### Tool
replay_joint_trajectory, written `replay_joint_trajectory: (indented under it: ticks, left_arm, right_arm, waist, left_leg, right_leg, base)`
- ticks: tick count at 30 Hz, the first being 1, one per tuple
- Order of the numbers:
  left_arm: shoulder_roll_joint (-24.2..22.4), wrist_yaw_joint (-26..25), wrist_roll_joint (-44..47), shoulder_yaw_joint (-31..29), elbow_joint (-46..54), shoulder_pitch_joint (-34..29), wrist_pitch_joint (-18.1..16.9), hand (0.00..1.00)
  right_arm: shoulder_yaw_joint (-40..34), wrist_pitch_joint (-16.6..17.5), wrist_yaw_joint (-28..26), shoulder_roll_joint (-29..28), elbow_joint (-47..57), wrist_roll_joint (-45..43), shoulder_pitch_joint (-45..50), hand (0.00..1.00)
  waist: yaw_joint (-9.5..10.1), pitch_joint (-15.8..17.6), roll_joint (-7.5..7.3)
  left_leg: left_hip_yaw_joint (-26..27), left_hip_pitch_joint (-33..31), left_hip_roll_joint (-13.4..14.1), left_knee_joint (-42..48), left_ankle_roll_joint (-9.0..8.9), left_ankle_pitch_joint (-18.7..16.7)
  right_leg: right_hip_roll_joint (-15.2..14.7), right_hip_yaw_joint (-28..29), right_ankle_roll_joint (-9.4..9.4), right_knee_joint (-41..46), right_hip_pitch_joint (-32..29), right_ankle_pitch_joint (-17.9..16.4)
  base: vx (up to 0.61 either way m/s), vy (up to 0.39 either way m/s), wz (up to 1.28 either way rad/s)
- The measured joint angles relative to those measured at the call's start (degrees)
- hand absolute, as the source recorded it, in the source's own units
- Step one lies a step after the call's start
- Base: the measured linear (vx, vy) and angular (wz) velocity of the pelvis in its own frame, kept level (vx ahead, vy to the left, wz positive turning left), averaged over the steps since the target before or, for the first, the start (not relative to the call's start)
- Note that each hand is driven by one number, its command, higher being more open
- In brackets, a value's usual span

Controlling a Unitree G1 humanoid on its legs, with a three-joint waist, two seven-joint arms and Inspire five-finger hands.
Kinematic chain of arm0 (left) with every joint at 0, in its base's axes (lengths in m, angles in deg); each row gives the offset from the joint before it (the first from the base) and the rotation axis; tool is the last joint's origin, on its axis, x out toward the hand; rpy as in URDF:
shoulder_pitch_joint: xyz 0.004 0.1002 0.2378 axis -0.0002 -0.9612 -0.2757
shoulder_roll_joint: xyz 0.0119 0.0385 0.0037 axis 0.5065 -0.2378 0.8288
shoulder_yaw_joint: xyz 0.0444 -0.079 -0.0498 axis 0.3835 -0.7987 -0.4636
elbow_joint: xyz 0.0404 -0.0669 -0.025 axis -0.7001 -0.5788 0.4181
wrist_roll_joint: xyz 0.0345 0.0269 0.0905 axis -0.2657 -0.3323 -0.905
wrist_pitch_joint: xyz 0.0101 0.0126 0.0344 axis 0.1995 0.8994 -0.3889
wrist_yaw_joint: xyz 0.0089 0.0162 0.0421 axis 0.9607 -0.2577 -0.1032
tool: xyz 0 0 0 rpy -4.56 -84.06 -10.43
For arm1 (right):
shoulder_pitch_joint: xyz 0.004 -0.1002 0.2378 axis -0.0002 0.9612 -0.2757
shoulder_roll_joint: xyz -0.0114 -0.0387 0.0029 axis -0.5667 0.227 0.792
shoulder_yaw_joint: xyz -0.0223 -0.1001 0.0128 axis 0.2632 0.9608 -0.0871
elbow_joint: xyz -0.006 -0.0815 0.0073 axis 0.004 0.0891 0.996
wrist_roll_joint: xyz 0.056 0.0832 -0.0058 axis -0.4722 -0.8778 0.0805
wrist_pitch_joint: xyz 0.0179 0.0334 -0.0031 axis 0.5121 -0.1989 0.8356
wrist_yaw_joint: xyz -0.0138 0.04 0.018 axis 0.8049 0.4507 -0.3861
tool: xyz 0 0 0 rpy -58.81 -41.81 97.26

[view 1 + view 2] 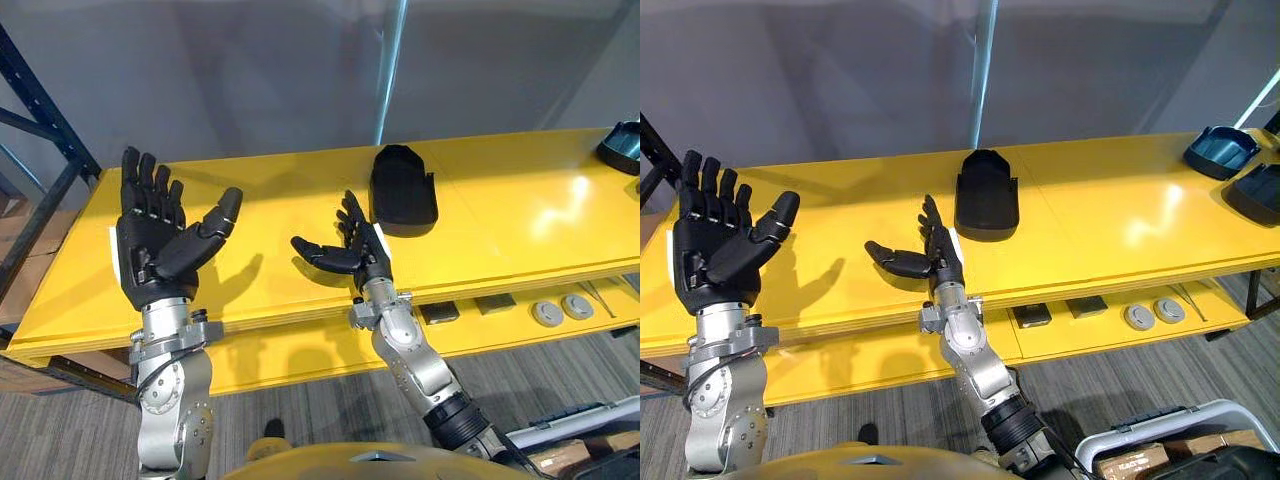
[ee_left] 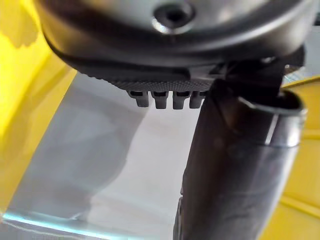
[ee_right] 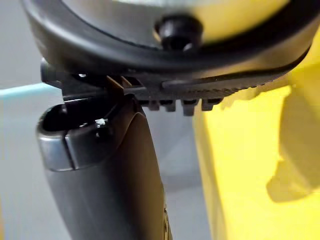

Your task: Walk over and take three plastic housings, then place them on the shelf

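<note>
Black plastic housing, a shallow round-nosed shell, lies flat on the glossy yellow shelf board, mid-board, nothing touching it. Two more sit at the board's far right end, well apart from the first: a blue-grey plastic housing and a second black housing, cut by the picture edge.

The right hand hovers over the board's front edge, just short of the black plastic housing and to its left. Its fingers are straight, its thumb is spread out sideways, and it holds nothing. There is a clear gap between fingertips and housing. The left hand is raised farther left, palm up toward the camera, fingers splayed and empty. Both wrist views agree: straight fingers, with nothing between thumb and fingers.

Below the board is a lower yellow tier with grey round discs and dark flat rectangular pieces. A dark blue steel rack upright stands at far left, with a grey wall behind.

Step, as a judgement: no housing is in either hand, so this reads as the reach before a pickup, and the nearest black one is the likely target. The next move calls for the right hand to go forward and slightly right, settle over the housing's narrow width, then curl thumb and fingers on opposite long sides. The shell looks smooth and low, so a shallow pinch may slip and a grip over the rim looks safer. The far-right pair sits well out along the board and probably needs a sidestep.
</note>
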Motion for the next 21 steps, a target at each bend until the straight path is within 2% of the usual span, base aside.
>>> replay_joint_trajectory:
  ticks: [12,21]
  left_arm:
    - [0.12,0.7,-2.41,6.5,-0.37,0.23,0.15,1.0]
    - [0.32,0.8,-4.73,9.11,-2.98,0.8,1.59,1.0]
  right_arm:
    - [-2.15,0.58,4.23,-1.68,-2.93,0.04,0.06,1.0]
    - [-3.49,0.37,3.93,-2.25,-3.67,0.07,0.38,1.0]
  waist:
    - [-0.32,0.15,0.27]
    - [-0.34,0.1,0.51]
  left_leg:
    - [0.98,0.17,0.15,0.01,0.03,-0.02]
    - [1.06,0.17,0.15,0.0,0.04,-0.02]
  right_leg:
    - [-0.06,1.04,0.01,1.09,-0.95,-0.4]
    - [-0.15,1.23,0.0,1.79,-1.44,-0.78]
  base:
    - [0.01,-0.007,-0.04]
    - [0.0,0.0,0.0]
